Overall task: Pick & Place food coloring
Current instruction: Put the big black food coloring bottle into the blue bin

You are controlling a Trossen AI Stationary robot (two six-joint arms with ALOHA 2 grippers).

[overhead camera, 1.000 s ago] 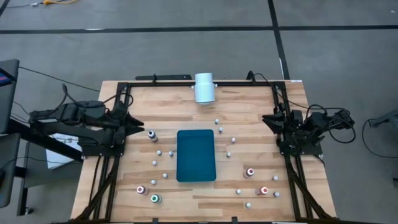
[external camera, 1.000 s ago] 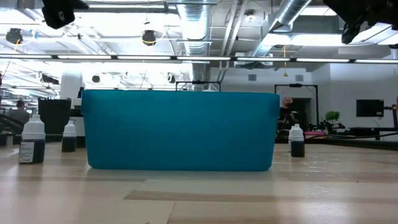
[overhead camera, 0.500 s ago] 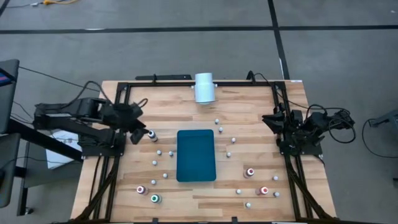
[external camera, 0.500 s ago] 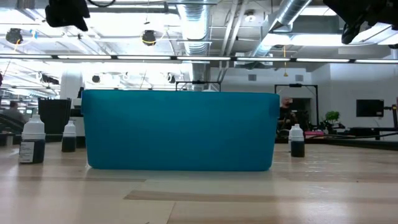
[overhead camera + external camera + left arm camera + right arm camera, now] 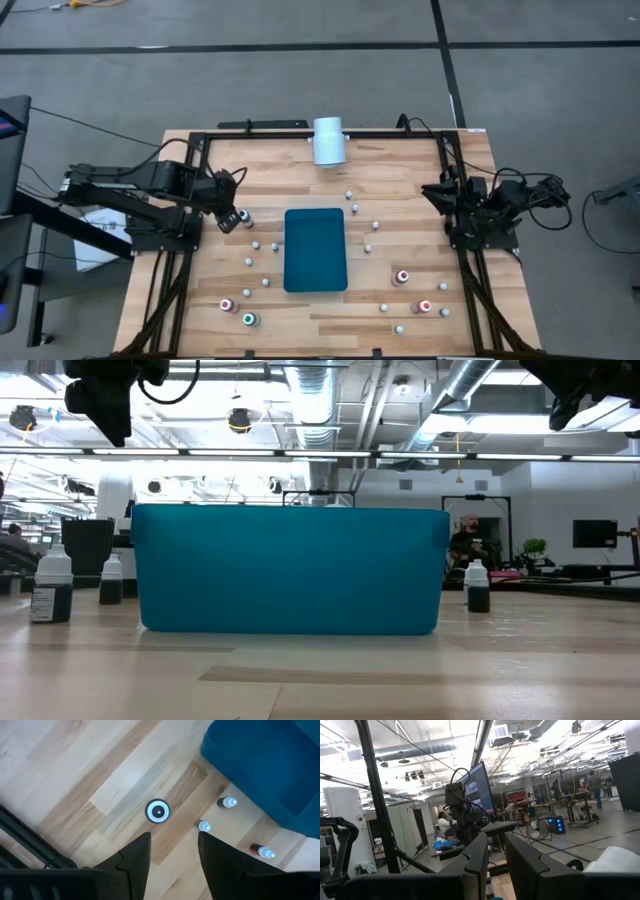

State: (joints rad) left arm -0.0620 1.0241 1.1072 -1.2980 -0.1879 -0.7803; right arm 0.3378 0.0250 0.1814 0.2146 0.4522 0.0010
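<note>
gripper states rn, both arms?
Left gripper: open, holding nothing, above a dark-capped food coloring bottle near the teal tray.
Right gripper: slightly open, empty, parked at the table's right edge.

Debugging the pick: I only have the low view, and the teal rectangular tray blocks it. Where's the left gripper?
Observer: The left gripper hangs beside a small bottle with a dark, white-ringed top, left of the tray.
Operator: Holding it?
Observer: No. The left wrist view shows its fingers apart, with the bottle ahead of them, untouched.
Operator: Right arm?
Observer: The right gripper waits slightly open at the right edge of the wooden table.
</note>
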